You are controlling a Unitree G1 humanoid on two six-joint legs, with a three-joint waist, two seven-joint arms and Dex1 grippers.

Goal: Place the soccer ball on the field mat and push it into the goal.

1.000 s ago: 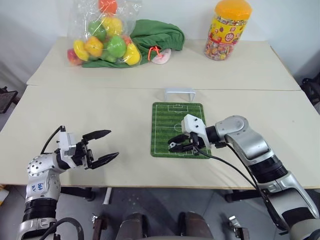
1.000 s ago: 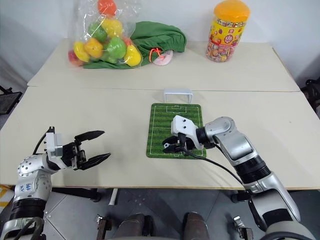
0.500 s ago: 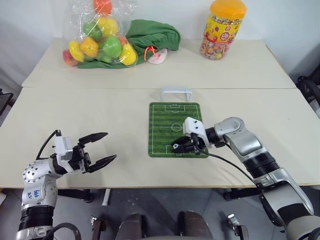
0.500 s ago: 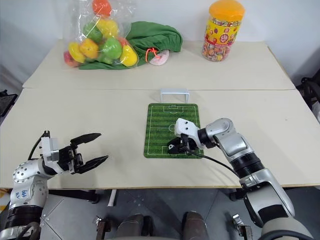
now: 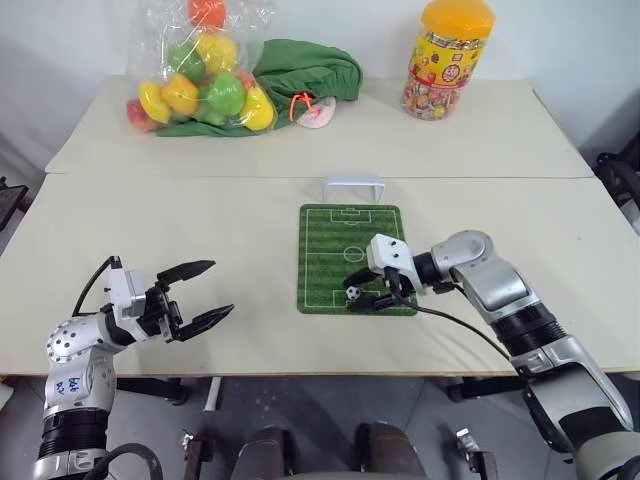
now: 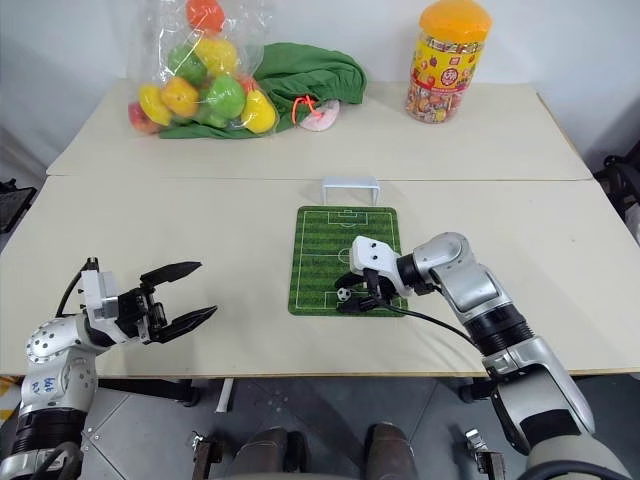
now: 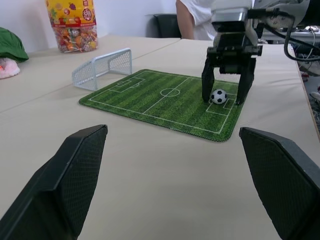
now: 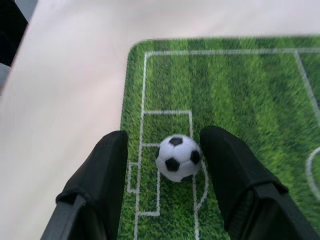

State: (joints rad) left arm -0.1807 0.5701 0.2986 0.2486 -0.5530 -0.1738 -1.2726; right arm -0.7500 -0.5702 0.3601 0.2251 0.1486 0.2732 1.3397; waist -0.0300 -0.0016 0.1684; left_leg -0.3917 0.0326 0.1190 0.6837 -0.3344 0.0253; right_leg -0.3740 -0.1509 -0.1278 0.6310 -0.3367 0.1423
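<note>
From the head views, the field mat (image 5: 351,258) lies flat near the middle of the table (image 5: 200,215), with its near short edge close to the table's front edge. The goal (image 5: 354,186) stands on bare tabletop just past the mat's far edge, mouth toward the mat. The soccer ball (image 5: 353,293) rests on the mat near its front edge, in the near penalty area. The right gripper (image 5: 362,290) straddles the ball, fingers parted with a gap on each side of it. Between ball and goal stands the gripper's far finger. The left gripper (image 5: 203,294) hovers over the table's front left part, well apart from the mat, jaws spread wide and empty. At the far side sit a bag of colourful toy fruit, a green cloth bundle (image 5: 308,68) and a candy jar (image 5: 449,58).

In the left wrist view, the ball (image 7: 218,96) stands on the mat between the right gripper's two upright fingers (image 7: 207,82), close to the mat's rounded corner; bare table stretches between the left gripper and the mat's edge.

In the right wrist view, the ball (image 8: 178,157) sits between the fingers (image 8: 107,167), which are apart from it rather than pinching. The mat's rounded corner (image 8: 134,50) and plain table lie beyond.
</note>
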